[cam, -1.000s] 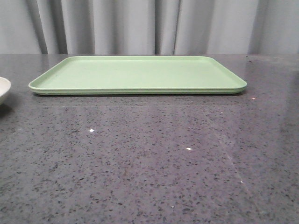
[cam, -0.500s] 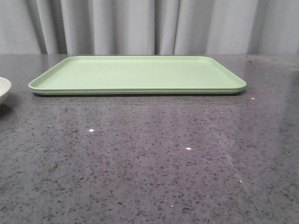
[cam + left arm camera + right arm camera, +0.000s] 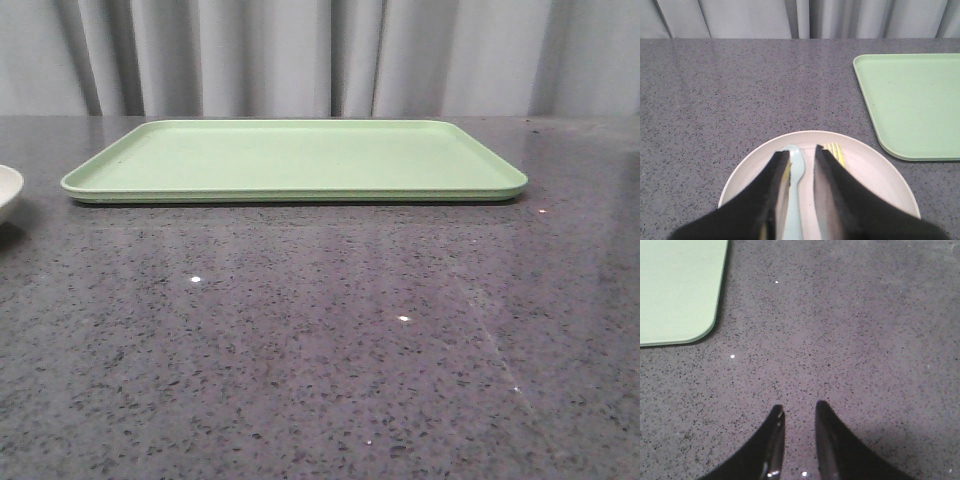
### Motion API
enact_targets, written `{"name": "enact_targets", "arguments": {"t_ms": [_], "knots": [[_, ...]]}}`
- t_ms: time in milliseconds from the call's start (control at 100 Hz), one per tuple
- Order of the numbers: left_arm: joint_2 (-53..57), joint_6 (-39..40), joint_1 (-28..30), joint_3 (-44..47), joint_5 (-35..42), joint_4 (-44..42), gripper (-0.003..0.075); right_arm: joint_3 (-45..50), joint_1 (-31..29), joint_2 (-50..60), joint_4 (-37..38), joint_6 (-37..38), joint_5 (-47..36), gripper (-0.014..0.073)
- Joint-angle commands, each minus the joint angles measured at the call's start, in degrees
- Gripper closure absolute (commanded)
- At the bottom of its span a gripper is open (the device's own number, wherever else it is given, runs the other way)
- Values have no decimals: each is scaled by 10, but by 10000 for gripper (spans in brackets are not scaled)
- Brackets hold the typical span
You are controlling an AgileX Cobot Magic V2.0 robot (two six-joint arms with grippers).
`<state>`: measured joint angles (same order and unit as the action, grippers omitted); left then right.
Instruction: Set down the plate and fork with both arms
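**Nothing placed yet: plate and fork off to the left, tray bare**

Plate (image 3: 867,172) resting on the grey speckled worktop (image 3: 320,340), left of the light green tray (image 3: 910,100) and apart from it, with a strip of bare stone between the two rims. In the front view only a sliver of the plate's rim showing at the far left edge. Yellow fork (image 3: 835,150) lying inside the plate, only its tines showing past one finger; pale blue spoon (image 3: 794,175) lying beside it in the same plate, its bowl and handle visible in the gap between the fingers.

Left end effector (image 3: 797,152) poised over the plate with a narrow gap between its tapered fingers, straddling the spoon's handle; gripping nothing as far as visible, though contact with the plate or cutlery impossible to judge from this angle. Right end effector (image 3: 797,410) above bare worktop, just off the tray's rounded corner, fingers slightly parted and empty.

Tray surface bare in every view. Judged from this: task at its very start, nothing yet lifted or set down. Both the plate and the fork left to pick up and place, presumably on the tray.
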<state>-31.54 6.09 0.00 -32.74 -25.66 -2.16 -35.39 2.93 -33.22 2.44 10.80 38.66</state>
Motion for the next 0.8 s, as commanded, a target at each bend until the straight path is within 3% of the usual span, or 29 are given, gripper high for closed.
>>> {"name": "enact_targets", "arguments": {"t_ms": [0,90,160,570,790], "knots": [[-6,0,-1,-21,40,6,431,-21,-4,-6,2,-7,-28,300],[-6,0,-1,-21,40,6,331,-21,-4,-6,2,-7,-24,222],[-6,0,-1,-21,40,6,298,-21,-4,-6,2,-7,-24,172],[-7,0,-1,-20,47,6,300,-21,-4,-6,-8,-6,-74,157],[-14,0,16,-43,-9,-28,300,-21,-4,-6,-5,-6,-75,157]]}}
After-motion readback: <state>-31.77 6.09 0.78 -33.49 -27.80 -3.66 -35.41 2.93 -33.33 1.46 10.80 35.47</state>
